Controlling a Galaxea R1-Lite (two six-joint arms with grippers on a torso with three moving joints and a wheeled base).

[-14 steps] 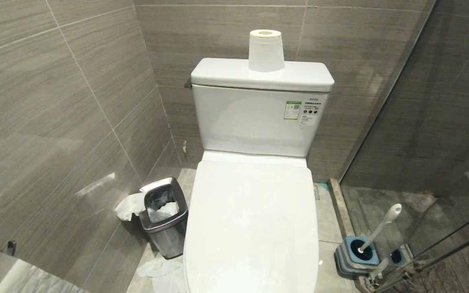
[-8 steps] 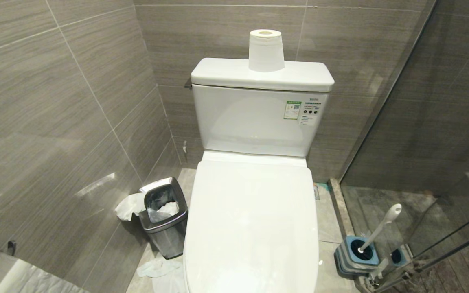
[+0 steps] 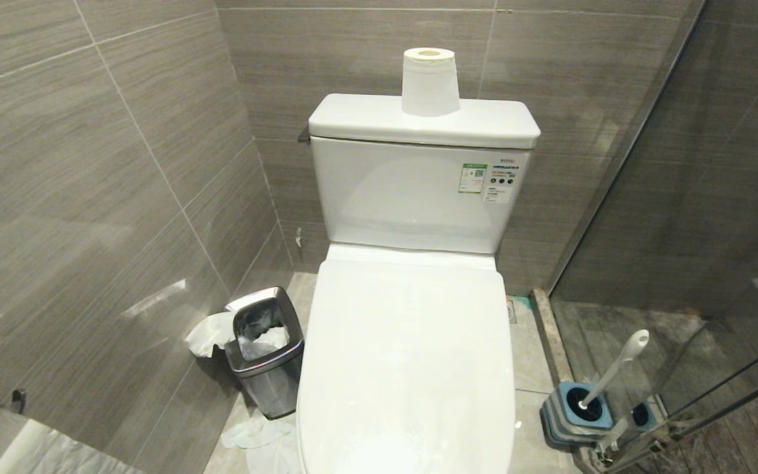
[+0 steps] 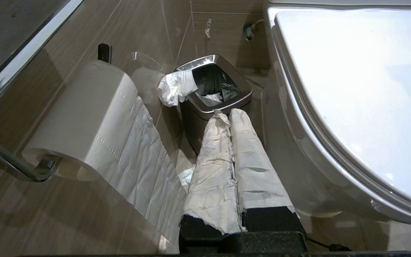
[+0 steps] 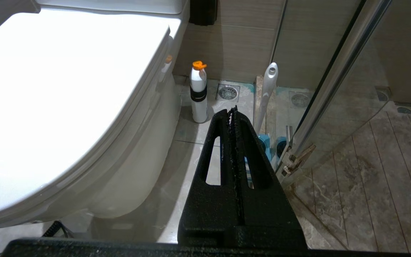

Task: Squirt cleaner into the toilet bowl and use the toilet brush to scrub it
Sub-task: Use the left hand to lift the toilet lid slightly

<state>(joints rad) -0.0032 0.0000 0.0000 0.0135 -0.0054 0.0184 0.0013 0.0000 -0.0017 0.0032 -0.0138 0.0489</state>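
The toilet's white lid (image 3: 405, 355) is down, so the toilet bowl is hidden. The toilet brush (image 3: 616, 372) leans in its blue-grey holder (image 3: 576, 411) on the floor to the toilet's right, by the glass door. In the right wrist view the brush handle (image 5: 268, 92) stands just beyond my right gripper (image 5: 232, 109), which is shut and empty. A white bottle with an orange cap (image 5: 198, 92) stands on the floor beside the toilet base; no cleaner liquid shows. My left gripper (image 4: 224, 111), fingers wrapped in white paper, is shut and empty near the bin (image 4: 212, 89). Neither arm shows in the head view.
A steel bin (image 3: 264, 355) with tissue stands left of the toilet, with crumpled paper (image 3: 257, 434) on the floor. A paper roll (image 3: 429, 82) sits on the tank. A wall roll (image 4: 84, 117) hangs at my left. The glass shower door (image 3: 682, 263) bounds the right.
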